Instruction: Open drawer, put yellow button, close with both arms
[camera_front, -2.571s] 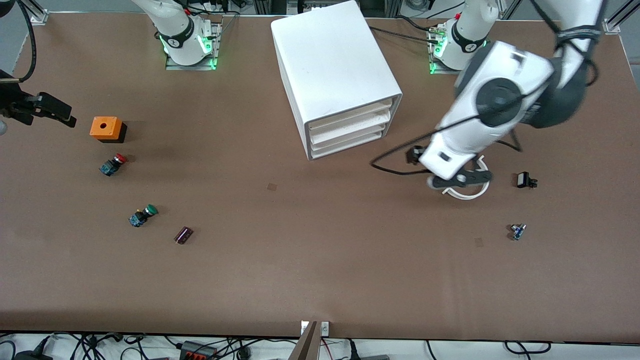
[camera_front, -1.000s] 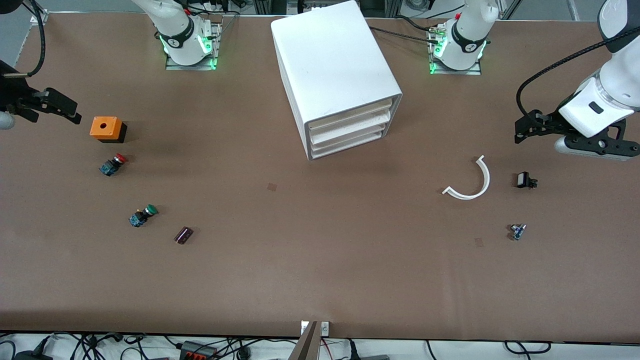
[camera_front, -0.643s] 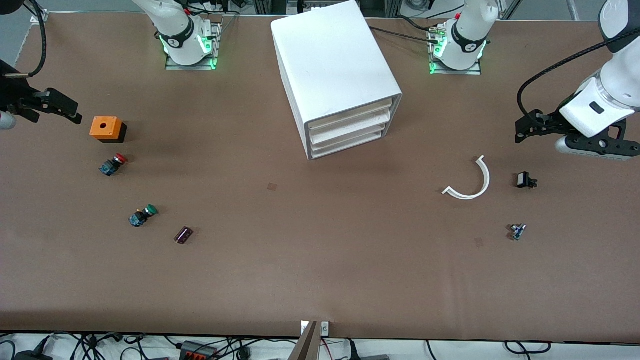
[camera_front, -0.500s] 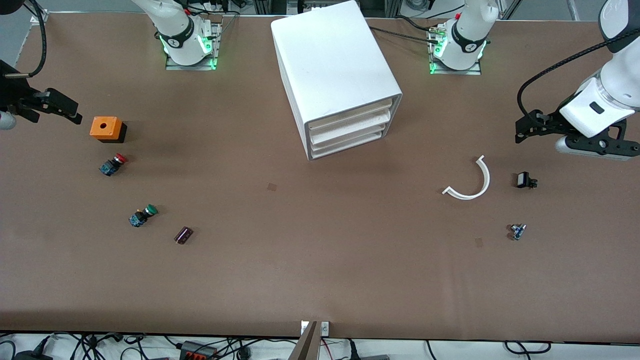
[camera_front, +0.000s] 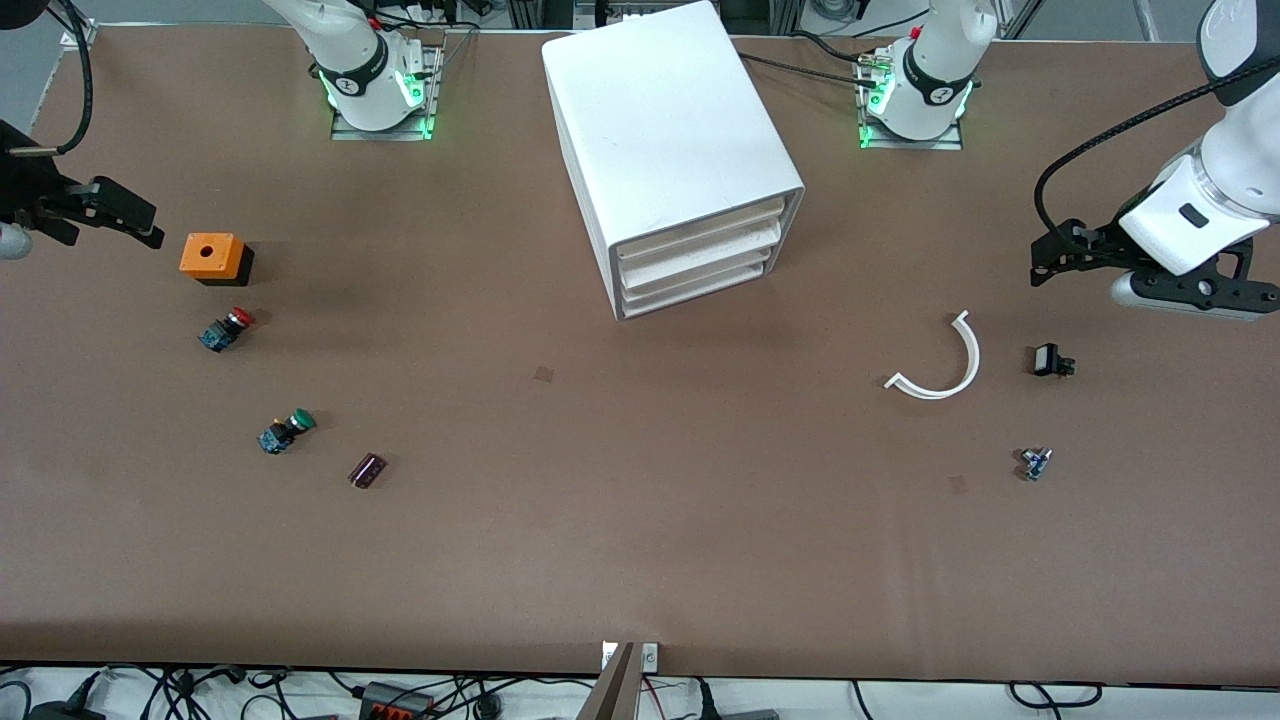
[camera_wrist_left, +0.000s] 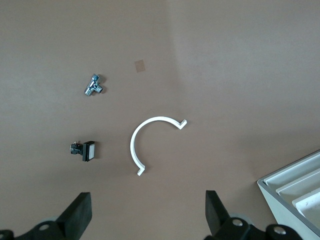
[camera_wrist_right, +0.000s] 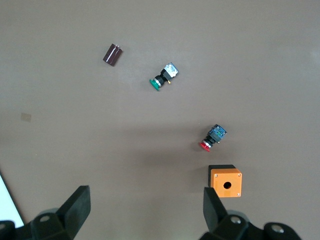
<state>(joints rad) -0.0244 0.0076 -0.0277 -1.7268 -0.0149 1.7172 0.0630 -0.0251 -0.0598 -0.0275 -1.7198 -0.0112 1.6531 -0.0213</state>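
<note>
The white cabinet (camera_front: 670, 130) stands at the middle of the table near the arms' bases. Its uppermost drawer (camera_front: 700, 232) is shut, flush with the lower ones; a corner of the cabinet shows in the left wrist view (camera_wrist_left: 295, 190). The yellow button shows in the right wrist view. My left gripper (camera_front: 1195, 295) hangs open and empty over the table's left-arm end, its jaws wide apart in its wrist view (camera_wrist_left: 145, 220). My right gripper (camera_front: 100, 215) hangs open and empty over the right-arm end, beside the yellow button (camera_front: 212, 256), jaws wide apart (camera_wrist_right: 145, 215).
Near the right arm's end lie a red-capped switch (camera_front: 226, 329), a green-capped switch (camera_front: 286, 430) and a dark cylinder (camera_front: 367, 470). Near the left arm's end lie a white curved piece (camera_front: 945, 365), a small black part (camera_front: 1050, 361) and a small metal part (camera_front: 1035, 463).
The left arm has swung away from over the white curved piece near the cabinet to the table's left-arm end. Over the last second both arms hold nearly still.
</note>
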